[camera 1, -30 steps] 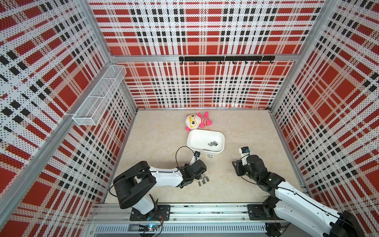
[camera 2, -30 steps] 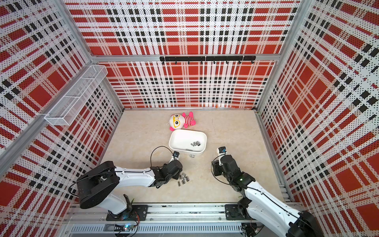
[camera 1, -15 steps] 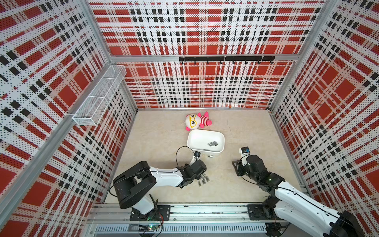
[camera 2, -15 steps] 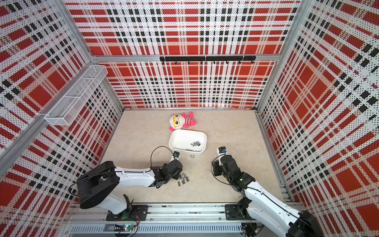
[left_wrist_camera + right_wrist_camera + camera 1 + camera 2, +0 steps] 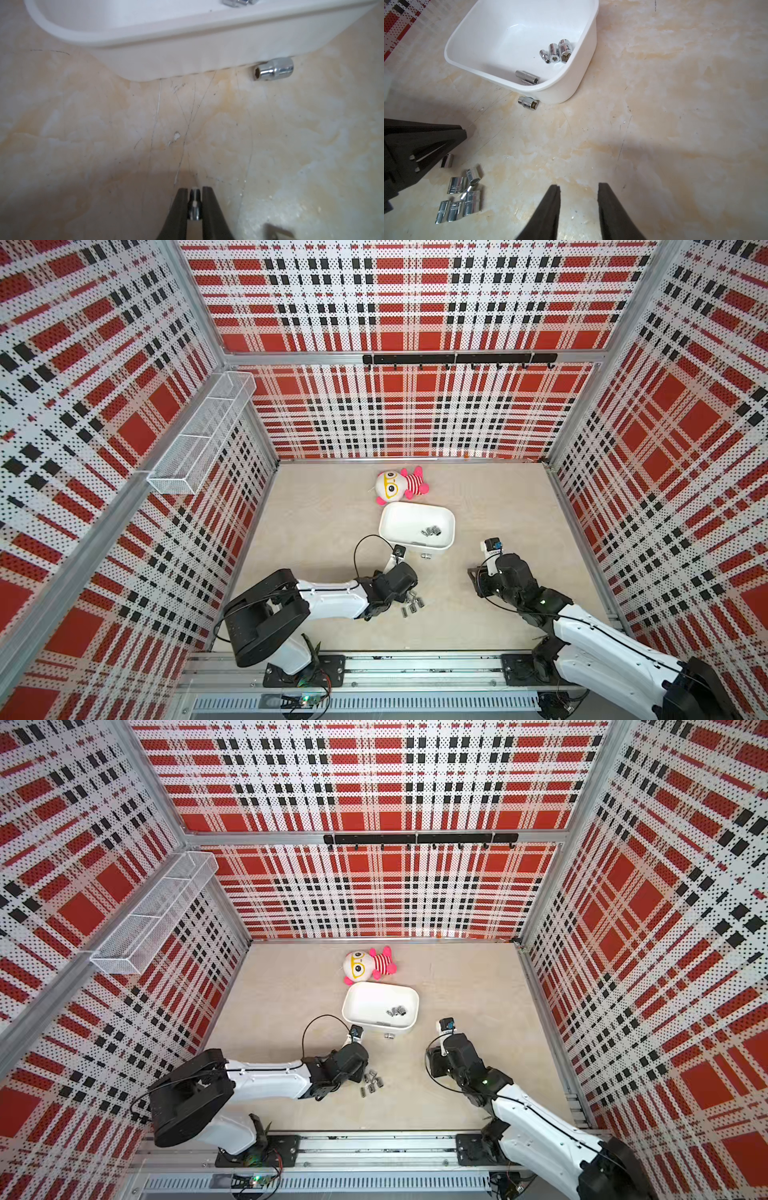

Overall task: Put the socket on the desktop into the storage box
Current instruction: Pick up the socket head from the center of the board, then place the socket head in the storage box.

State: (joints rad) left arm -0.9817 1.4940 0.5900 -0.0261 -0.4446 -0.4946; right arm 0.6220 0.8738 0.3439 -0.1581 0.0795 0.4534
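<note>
Clearly, left tool pinches a likely slick, stiff steel socket across its barrel; right tool part-open, empty.

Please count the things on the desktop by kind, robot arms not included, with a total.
storage box: 1
plush doll: 1
sockets: at least 12 (4 visible in the box, 1 against it, 6 or more loose, 1 in the left gripper); some may be hidden
Total: at least 14

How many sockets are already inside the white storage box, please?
4 in the storage box: small socket, medium socket and large socket side by side, long socket by the wall; another may hide beneath it.
</note>
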